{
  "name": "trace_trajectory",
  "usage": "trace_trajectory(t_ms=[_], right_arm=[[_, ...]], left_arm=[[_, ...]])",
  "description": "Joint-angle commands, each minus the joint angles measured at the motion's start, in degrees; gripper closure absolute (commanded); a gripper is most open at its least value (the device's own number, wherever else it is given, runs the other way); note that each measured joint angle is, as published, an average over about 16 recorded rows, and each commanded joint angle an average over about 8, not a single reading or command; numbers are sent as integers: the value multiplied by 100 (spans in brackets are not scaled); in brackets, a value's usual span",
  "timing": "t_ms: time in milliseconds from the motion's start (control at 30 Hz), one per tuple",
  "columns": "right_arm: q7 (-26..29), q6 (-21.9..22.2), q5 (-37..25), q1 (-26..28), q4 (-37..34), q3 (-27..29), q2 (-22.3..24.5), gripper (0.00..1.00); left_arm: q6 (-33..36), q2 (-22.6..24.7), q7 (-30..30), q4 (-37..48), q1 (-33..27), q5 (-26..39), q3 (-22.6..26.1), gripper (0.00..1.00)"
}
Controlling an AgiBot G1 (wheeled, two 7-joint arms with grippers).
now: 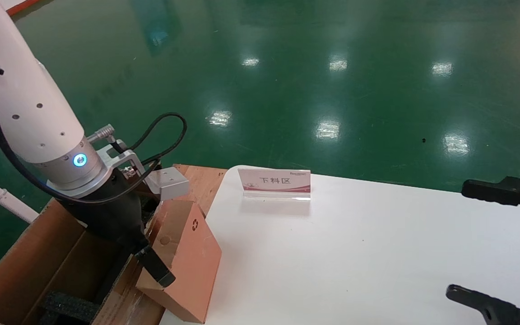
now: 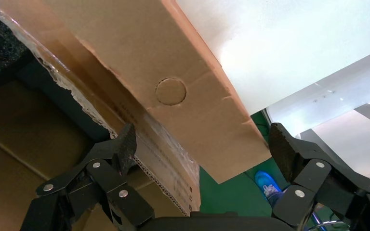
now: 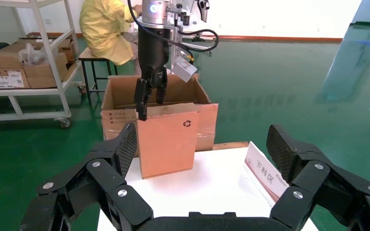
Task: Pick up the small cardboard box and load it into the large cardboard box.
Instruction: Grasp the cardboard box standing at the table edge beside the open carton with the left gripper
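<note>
The small cardboard box (image 1: 192,257) stands on edge at the white table's left edge, recycling symbol near its top corner, leaning toward the large cardboard box (image 1: 25,262). My left gripper (image 1: 151,259) is open just above it, jaws wide on either side of its narrow top side (image 2: 173,86) without touching. In the right wrist view the left gripper (image 3: 150,98) is at the top edge of the small box (image 3: 166,139), in front of the large box (image 3: 120,94). Black foam (image 1: 68,307) lies inside the carton. My right gripper (image 1: 503,243) is open and empty at the right.
A sign stand (image 1: 274,183) sits at the back of the white table (image 1: 355,257). The carton's taped flap (image 2: 139,144) runs beside the small box. A shelf with boxes (image 3: 14,67) and a person in yellow (image 3: 106,29) are beyond the carton.
</note>
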Motion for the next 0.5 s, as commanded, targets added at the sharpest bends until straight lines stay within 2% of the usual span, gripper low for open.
trace_trajectory(t_ms=[33,500], right_arm=[[0,0,0,0,0,0,0,0],[-4,0,3,3,-4,-6,1,0]], left_arm=[[5,-5,7,10,1,-6,-12,0],[-296,55,300,471,319,52,19,0]])
